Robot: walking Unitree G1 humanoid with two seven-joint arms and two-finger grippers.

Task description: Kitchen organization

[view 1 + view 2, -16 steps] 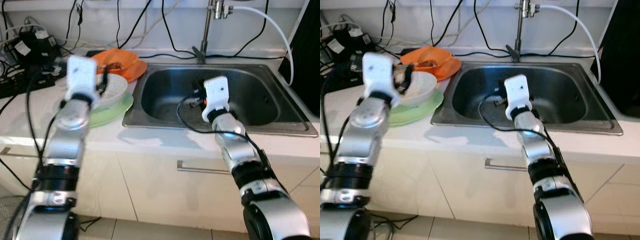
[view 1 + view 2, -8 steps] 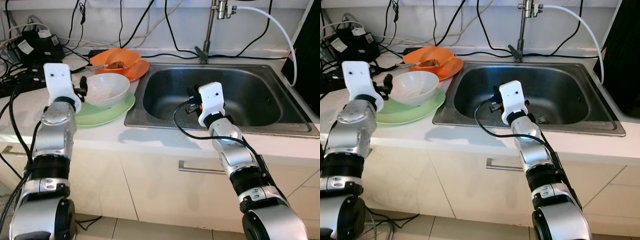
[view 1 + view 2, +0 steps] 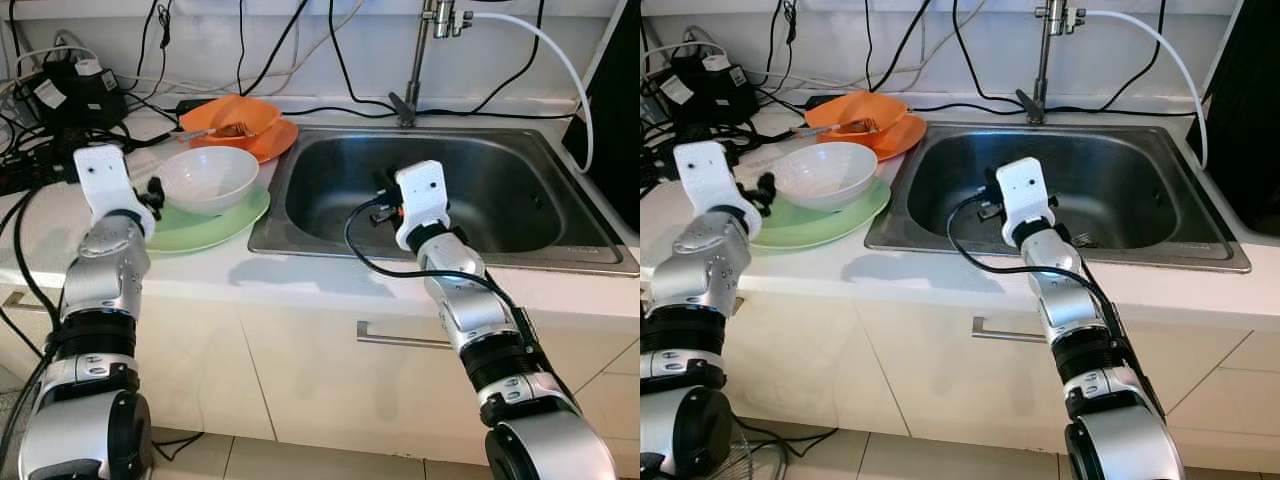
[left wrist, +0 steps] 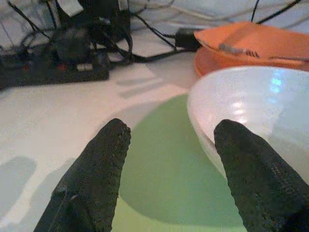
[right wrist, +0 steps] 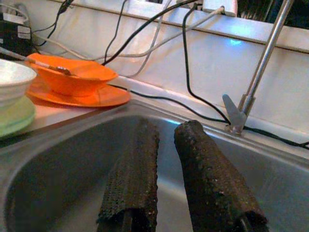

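The steel sink (image 3: 560, 225) is taking up the middle of the counter, its basin looking bare apart from something small and glinting near the right gripper that is too unclear to name. To its left the green plate (image 3: 235, 215) is lying flat on the counter (image 3: 40, 235), and the white bowl (image 3: 208, 178) is sitting upright on it. Behind them an orange bowl (image 3: 238, 115) is resting on an orange plate (image 3: 275, 140), with what looks like a utensil lying across the bowl.

The white bowl is likely the next thing to move. It is looking like glazed ware: rigid, smooth, probably slippery under the pads, moderately heavy for its size, and apt to chip if knocked against the sink edge. The rim on the side nearest the left arm is the sensible place to pinch, one finger inside and one outside. The plate beneath is thin and lying flush, so it is offering little edge to grab.

The left gripper (image 4: 166, 159) is hovering low over the green plate, just beside the bowl's wall, its fingers (image 4: 99, 169) spread wide apart and holding nothing. The right gripper (image 5: 166, 174) is hanging over the basin, fingers drawn nearly together with a narrow gap, empty.
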